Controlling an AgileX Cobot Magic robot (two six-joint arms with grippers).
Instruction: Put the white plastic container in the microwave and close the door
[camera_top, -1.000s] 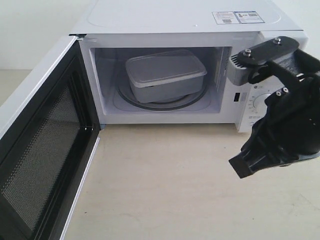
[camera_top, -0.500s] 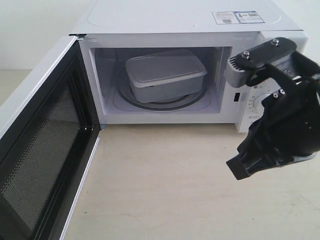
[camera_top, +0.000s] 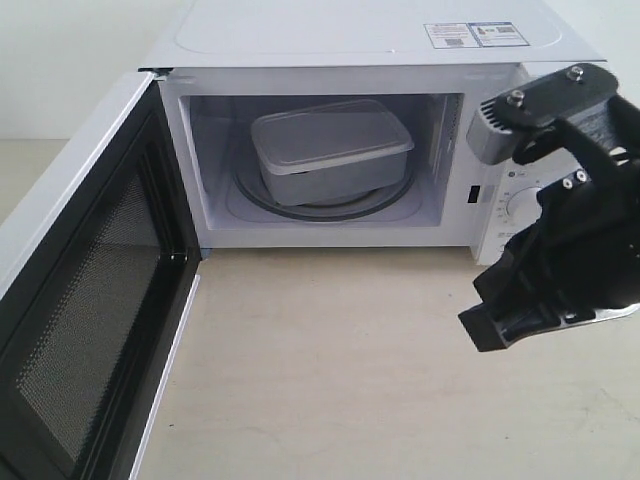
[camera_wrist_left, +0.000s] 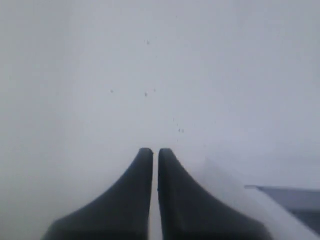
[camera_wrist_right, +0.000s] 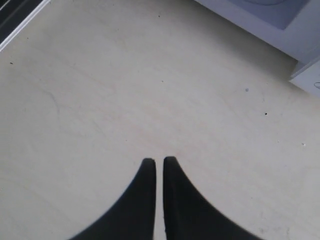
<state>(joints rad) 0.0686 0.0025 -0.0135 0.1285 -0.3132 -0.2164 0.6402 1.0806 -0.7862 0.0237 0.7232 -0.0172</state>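
The white plastic container (camera_top: 330, 150) sits lidded on the glass turntable (camera_top: 320, 205) inside the white microwave (camera_top: 370, 40). The door (camera_top: 90, 300) stands swung out on the left, its black inner face and mesh window showing. My right gripper (camera_top: 488, 330) hangs shut and empty over the table in front of the knob panel (camera_top: 522, 205); in its wrist view the right gripper (camera_wrist_right: 159, 161) points at bare tabletop. The left gripper (camera_wrist_left: 151, 150) is shut, its tips close to a plain white surface. The left arm is hidden in the exterior view.
A beige tabletop (camera_top: 330, 360) spreads in front of the microwave. The microwave's lower front edge (camera_wrist_right: 260, 20) and the door's bottom edge (camera_wrist_right: 20, 15) show in the right wrist view. A grey-blue patch (camera_wrist_left: 290, 197) edges the left wrist view.
The door has swung slightly inward toward the microwave. My right arm has shifted a little to the right. The container has not moved.
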